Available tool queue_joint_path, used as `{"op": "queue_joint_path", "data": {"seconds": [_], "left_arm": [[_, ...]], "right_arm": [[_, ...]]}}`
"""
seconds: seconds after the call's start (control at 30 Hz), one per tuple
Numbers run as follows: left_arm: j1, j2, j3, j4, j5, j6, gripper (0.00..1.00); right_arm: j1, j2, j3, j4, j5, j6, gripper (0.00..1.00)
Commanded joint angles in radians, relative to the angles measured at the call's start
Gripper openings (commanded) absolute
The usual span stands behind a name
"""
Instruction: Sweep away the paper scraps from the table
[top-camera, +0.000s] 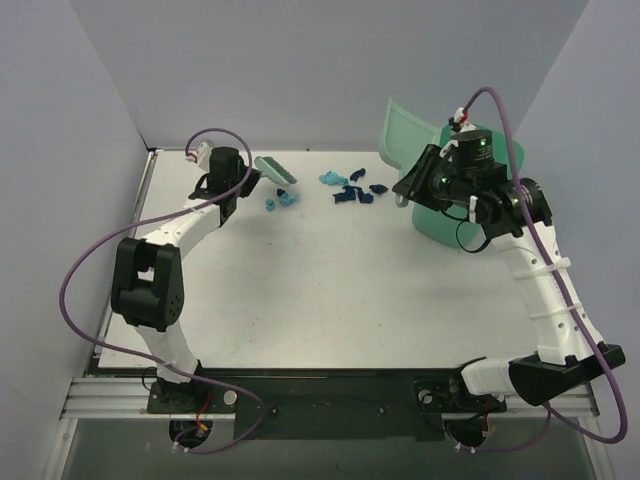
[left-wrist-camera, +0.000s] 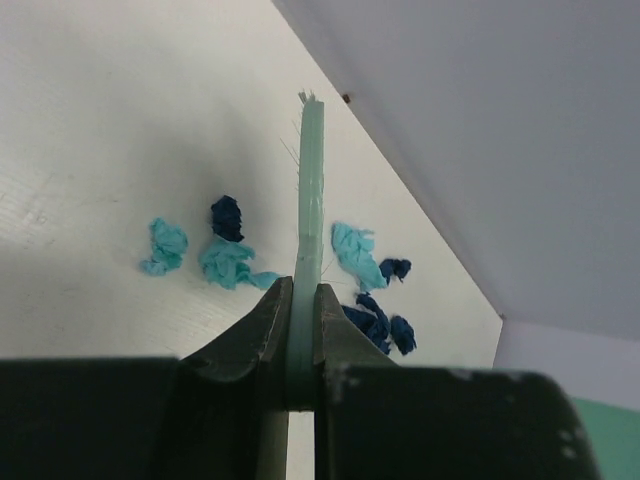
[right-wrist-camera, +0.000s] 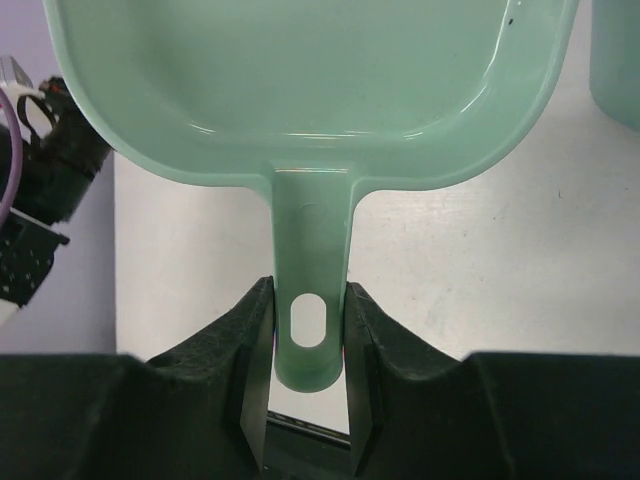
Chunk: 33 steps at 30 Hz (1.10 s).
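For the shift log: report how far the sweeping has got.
Done: both tools are gripped. The left gripper is shut on the slim green hand brush, the right gripper on the handle of the mint-green plastic dustpan. In hand: brush and pan sit either side of the teal and navy crumpled paper scraps. Left: the scraps all lie on the flat white table; the pan's visible interior holds none.

This is a robotics lab test cell. A flat white rectangular tabletop with a thin metal rim (top-camera: 330, 310) is boxed in by plain grey panel walls (top-camera: 300, 60). A white-and-black jointed robot arm on the left (top-camera: 160, 275) and its twin on the right (top-camera: 545, 290) are bolted to a black base plate (top-camera: 330, 405) on a silver aluminium rail (top-camera: 100, 400), and both trail purple cables (top-camera: 64, 285).
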Motion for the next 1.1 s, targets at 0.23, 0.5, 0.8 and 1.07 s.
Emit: {"op": "queue_joint_path", "data": {"seconds": [0.23,0.5,0.8,1.07], "left_arm": [[0.017,0.018,-0.183,0.063,-0.118,-0.372,0.0],[-0.028,-0.289,-0.502,0.002,-0.222,-0.413,0.0],[-0.11,-0.701,-0.814,-0.179,-0.279,-0.36,0.0],[-0.08,-0.94,-0.689,-0.339,-0.195,0.034,0.0]], "right_arm": [[0.131,-0.033,-0.095,-0.042,0.148,-0.133,0.0],[0.214,0.008,-0.161,-0.025,0.203,-0.175,0.0],[0.363,0.131,-0.226,0.006,0.275,-0.237,0.0],[0.426,0.174,-0.355,0.096,0.292,-0.271,0.0]]}}
